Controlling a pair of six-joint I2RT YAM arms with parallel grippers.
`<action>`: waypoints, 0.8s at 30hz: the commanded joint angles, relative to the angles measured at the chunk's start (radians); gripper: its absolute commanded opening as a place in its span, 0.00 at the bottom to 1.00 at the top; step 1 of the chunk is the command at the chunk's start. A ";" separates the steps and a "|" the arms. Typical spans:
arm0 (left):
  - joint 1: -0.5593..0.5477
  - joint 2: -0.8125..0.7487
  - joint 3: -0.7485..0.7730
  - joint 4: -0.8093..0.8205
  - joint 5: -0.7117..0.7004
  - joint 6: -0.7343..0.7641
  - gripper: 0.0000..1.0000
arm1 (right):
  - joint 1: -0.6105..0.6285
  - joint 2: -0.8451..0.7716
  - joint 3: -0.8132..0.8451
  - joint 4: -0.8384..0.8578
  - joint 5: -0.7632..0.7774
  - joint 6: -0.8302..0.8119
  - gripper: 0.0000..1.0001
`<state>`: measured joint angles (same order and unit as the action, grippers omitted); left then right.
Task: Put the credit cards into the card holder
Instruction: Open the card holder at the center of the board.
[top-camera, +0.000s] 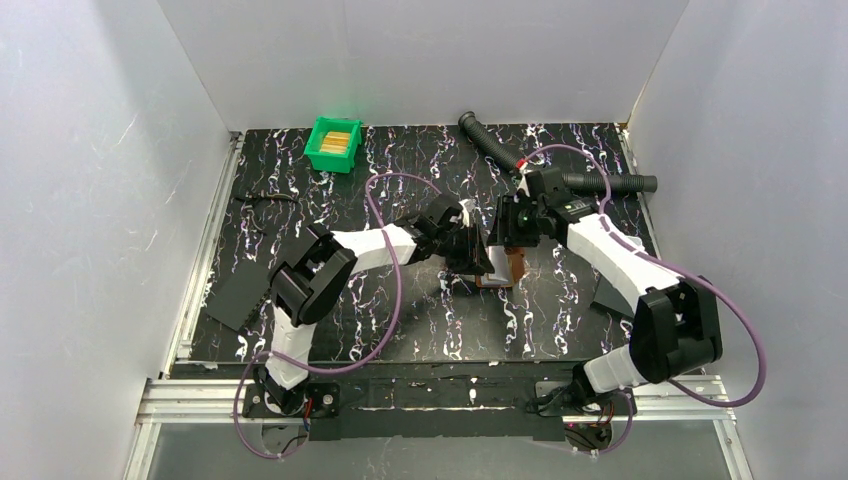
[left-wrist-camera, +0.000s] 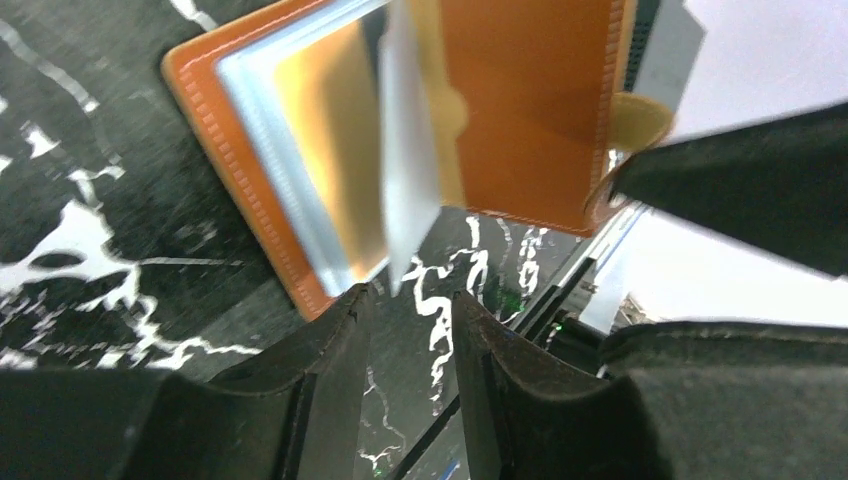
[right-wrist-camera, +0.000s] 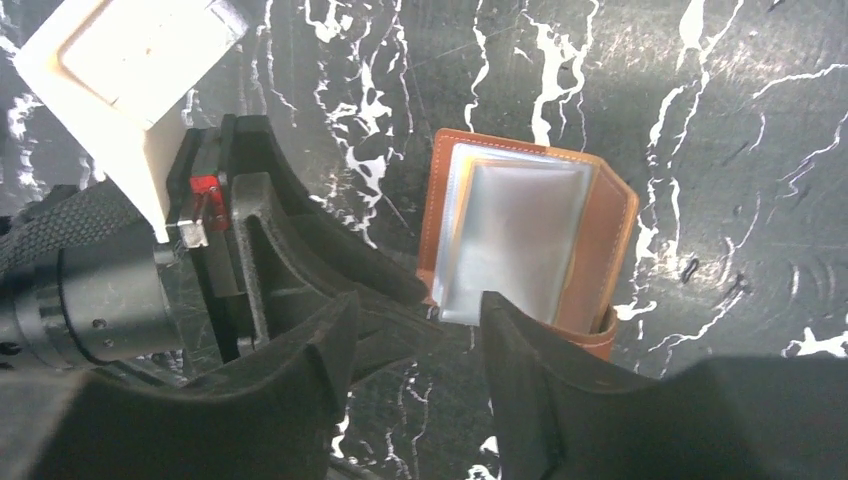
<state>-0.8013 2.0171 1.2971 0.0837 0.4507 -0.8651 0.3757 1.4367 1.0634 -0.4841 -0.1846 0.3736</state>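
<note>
The card holder lies open mid-table, brown leather with clear sleeves; one sleeve stands up from it. Yellowish credit cards sit in a green bin at the back left. My left gripper is open at the holder's lower edge with nothing between its fingers; in the top view the left gripper is on the holder's left. My right gripper hovers open just before the holder, also empty; from above the right gripper hangs over the holder's far side. Whether a sleeve holds a card, I cannot tell.
A black corrugated hose runs along the back right. Flat black sheets lie at the left edge and right edge of the marbled mat. White walls close in three sides, and the two arms nearly touch above the holder.
</note>
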 joint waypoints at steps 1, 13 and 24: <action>0.005 -0.101 -0.064 -0.064 -0.094 0.009 0.35 | 0.075 0.087 0.037 0.003 0.110 -0.059 0.62; 0.041 -0.221 -0.214 -0.149 -0.156 0.018 0.45 | 0.146 0.201 -0.031 0.059 0.344 -0.093 0.76; 0.052 -0.147 -0.134 -0.165 -0.119 0.011 0.56 | 0.143 0.230 -0.079 0.123 0.266 -0.087 0.75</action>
<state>-0.7601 1.8534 1.1160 -0.0616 0.3225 -0.8581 0.5209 1.6524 1.0088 -0.4061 0.1089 0.2855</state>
